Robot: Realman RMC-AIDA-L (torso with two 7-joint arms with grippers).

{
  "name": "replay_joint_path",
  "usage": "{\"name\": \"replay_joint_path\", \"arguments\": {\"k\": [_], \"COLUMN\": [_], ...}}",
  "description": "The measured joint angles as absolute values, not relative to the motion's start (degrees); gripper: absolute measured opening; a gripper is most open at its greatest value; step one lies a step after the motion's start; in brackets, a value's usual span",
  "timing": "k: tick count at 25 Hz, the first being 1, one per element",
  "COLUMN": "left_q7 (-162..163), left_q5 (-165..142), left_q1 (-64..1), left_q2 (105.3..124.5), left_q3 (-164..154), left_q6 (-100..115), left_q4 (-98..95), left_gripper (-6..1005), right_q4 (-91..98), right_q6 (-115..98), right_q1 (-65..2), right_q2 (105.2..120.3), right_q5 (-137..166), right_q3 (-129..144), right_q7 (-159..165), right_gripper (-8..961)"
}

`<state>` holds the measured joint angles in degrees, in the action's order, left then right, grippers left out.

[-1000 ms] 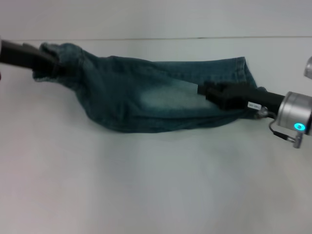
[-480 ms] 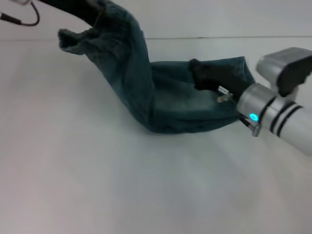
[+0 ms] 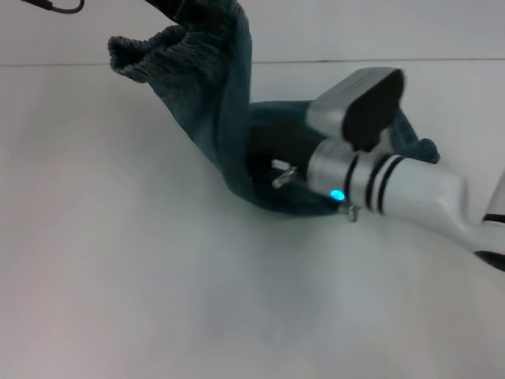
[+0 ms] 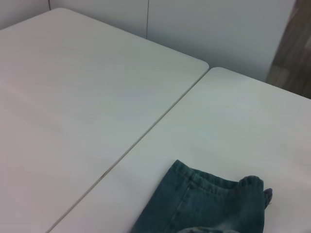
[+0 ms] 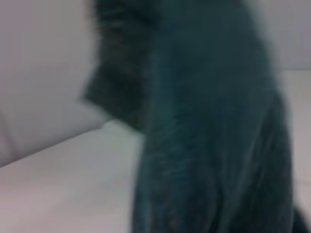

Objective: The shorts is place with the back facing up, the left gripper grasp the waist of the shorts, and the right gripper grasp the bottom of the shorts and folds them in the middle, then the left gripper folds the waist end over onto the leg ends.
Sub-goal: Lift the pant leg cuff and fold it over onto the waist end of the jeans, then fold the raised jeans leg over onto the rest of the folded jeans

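Note:
The denim shorts (image 3: 229,134) hang up from the white table (image 3: 158,300), folded lengthwise. Their ruffled waist (image 3: 146,55) is lifted high at the back left. My left gripper (image 3: 175,6) shows only as a black tip at the top edge, shut on the waist end. The leg ends (image 3: 410,142) lie flat on the table at the right, and their stitched hem (image 4: 214,182) also shows in the left wrist view. My right gripper (image 3: 272,158) lies low against the middle of the shorts, its fingers hidden behind the hanging denim. Hanging denim (image 5: 204,126) fills the right wrist view.
A seam (image 4: 146,133) runs between two white tabletops beyond the leg ends. The table's far edge (image 3: 355,61) meets a pale wall. Wooden floor (image 4: 296,53) lies past the table corner.
The left gripper has lifted the waist higher and carried it rightward. The right arm has swung left toward the middle of the shorts, its wrist turning, and the hanging denim now covers the gripper's fingers.

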<state>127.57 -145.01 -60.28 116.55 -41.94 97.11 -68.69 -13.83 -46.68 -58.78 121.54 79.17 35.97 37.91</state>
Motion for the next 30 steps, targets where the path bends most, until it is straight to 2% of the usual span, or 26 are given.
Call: {"name": "replay_joint_path", "arguments": {"k": [9,14,19,24,27,30], "left_q7": [127.30,126.90,126.80,126.42,125.41,123.93], "left_q5": [-145.21,-145.13,-145.06,-143.68,-141.73,-140.31], "left_q1": [-59.56,-58.49,-57.21,-56.32,-55.86,-56.15], "left_q2": [116.46,116.85,117.09,117.74,118.46,120.05], "left_q3": [-41.92,-41.91,-41.91,-41.91,-41.97,-42.60], "left_q6": [97.04,96.45,96.24,96.04,96.06,95.37], "left_q4": [-68.54,-68.22,-68.20,-66.88,-65.61,-63.62], "left_gripper": [107,106,105,104,104,104], "right_q4": [-19.53,-20.21,-17.34,-2.59,2.60,7.33], "right_q6": [-42.83,-40.06,-44.95,-55.54,-57.04,-58.75], "right_q1": [-60.08,-58.39,-53.12,-46.04,-43.33,-41.05], "right_q2": [121.55,121.42,120.23,120.08,119.73,119.64], "right_q5": [105.99,115.97,118.05,117.14,113.70,106.82], "right_q3": [14.46,6.34,4.32,3.05,0.46,-1.29], "right_q7": [37.72,37.43,38.75,47.95,50.05,50.17], "right_gripper": [6,6,7,5,3,3]}}
